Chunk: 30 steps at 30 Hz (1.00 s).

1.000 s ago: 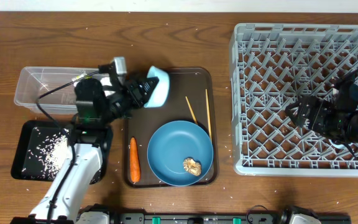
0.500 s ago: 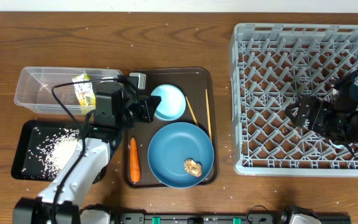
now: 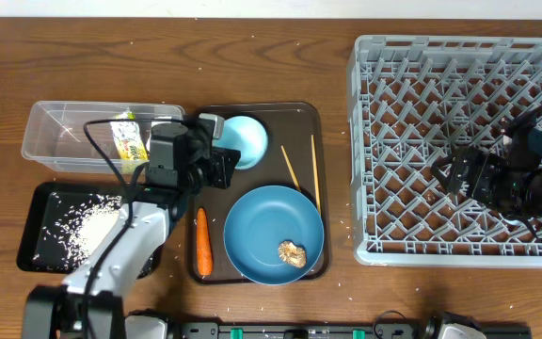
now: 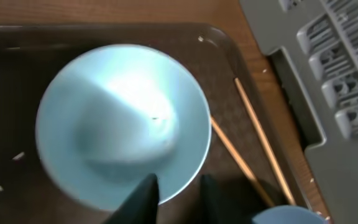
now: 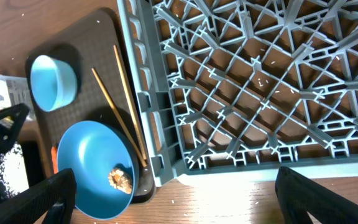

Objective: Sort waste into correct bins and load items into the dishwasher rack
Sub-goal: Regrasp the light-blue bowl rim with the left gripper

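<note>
Bowl (image 3: 245, 141) and plate (image 3: 266, 221) are sitting one apiece on the single brown tray (image 3: 304, 122). The pale-blue bowl is standing upright in the far left corner, and the blue plate is lying nearer the front, carrying one tan scrap (image 3: 292, 252). Two chopsticks (image 3: 315, 171) are lying apart from each other beside the tray's right rim. One carrot (image 3: 202, 241) is lying along its left edge. One wrapper (image 3: 128, 139) is resting in the one clear tub (image 3: 55, 118), and loose rice (image 3: 81, 231) is spreading over the one black tray (image 3: 28, 240). One rack (image 3: 459, 113) is standing at the right. The left gripper (image 4: 179, 182) is straddling the bowl's near rim, its fingers slightly parted and not pinching it. The right gripper (image 5: 176, 177) is hanging over the rack, spread wide and grasping nothing. A second ago the bowl was tipped on edge in the left gripper's clench beside the tub, and half a second ago it was lying flat, slightly nearer the tray's middle. The right arm is staying where it was.
</note>
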Each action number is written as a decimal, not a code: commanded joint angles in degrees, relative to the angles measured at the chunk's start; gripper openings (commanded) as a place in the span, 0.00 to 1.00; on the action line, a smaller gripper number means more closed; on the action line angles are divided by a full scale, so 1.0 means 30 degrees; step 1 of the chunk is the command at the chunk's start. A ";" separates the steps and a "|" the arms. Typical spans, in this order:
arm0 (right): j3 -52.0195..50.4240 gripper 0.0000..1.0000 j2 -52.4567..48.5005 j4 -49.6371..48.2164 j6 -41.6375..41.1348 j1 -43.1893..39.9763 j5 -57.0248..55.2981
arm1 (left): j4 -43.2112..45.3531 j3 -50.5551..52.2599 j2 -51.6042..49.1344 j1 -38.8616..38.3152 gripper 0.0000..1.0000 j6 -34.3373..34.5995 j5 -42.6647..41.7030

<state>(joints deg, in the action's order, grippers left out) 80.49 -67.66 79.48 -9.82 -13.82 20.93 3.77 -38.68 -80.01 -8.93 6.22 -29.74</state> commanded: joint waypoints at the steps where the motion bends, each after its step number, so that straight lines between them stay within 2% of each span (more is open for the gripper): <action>1: -0.0007 0.95 0.0015 0.0007 0.0146 0.0299 -0.0051 | -0.0656 -0.1355 0.1173 -0.0444 0.34 -0.0874 0.0146; 2: -0.0007 0.95 0.0015 0.0007 0.0153 0.0299 -0.0044 | -0.1093 -0.1574 0.1268 -0.0685 0.41 -0.1260 0.0153; 4: -0.0007 0.96 0.0015 -0.0007 0.0146 0.0299 -0.0044 | -0.2419 -0.2178 0.1217 -0.1406 0.48 -0.2623 0.0648; 7: -0.0007 0.95 0.0015 -0.0066 0.0131 0.0299 -0.0044 | -0.4240 -0.2914 0.0838 -0.2856 0.57 -0.3891 0.3993; 10: -0.0007 0.95 0.0015 -0.0051 -0.0015 0.0299 0.0007 | -0.4444 -0.3220 0.0102 -0.3687 0.64 -0.4401 0.5668; 17: -0.0007 0.95 0.0015 0.0022 -0.0146 0.0299 0.0102 | -0.3599 -0.3366 -0.2790 -0.3942 0.63 -0.4881 0.5588; 25: -0.0007 0.96 0.0015 0.0015 -0.0153 0.0299 0.0095 | -0.3147 -0.3366 -0.4452 -0.4750 0.61 -0.5370 0.6492; 30: -0.0007 0.96 0.0015 0.0022 -0.0153 0.0299 0.0095 | -0.3009 -0.3366 -0.5268 -0.4765 0.54 -0.6105 0.6798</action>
<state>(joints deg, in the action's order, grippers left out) 80.49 -67.66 79.50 -9.96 -13.82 20.95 -5.54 -47.51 -94.17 -23.16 -9.61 -11.11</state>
